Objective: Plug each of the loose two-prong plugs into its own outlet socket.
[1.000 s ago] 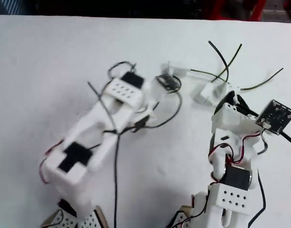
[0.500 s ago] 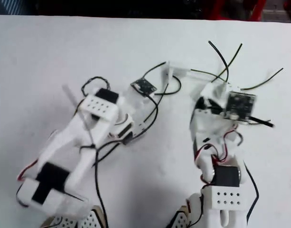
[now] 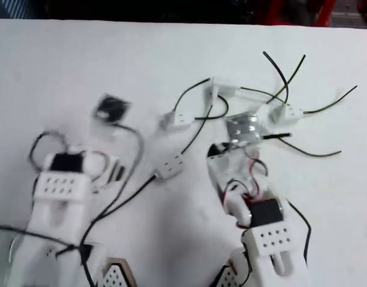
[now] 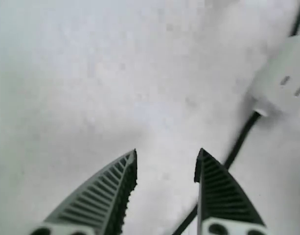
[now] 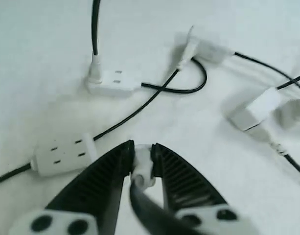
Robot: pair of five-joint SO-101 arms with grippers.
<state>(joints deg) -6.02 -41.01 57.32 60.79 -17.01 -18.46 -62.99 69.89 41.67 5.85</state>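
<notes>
While right gripper (image 5: 142, 147) clamps plug (image 5: 142, 166), socket (image 5: 64, 154) just beyond.

Bright, even light washes the white desk (image 3: 63, 66) pale, leaving only faint, soft shadows beside the cables (image 5: 140, 108); the far background is dark.

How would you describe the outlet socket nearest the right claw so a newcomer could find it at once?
On the white table, look at its middle. The outlet socket is the white block lying close beside the right claw, which grips a plug, its black cord running away from the claw. Unlike the farther socket, it shows two pairs of slots, not one.
</notes>
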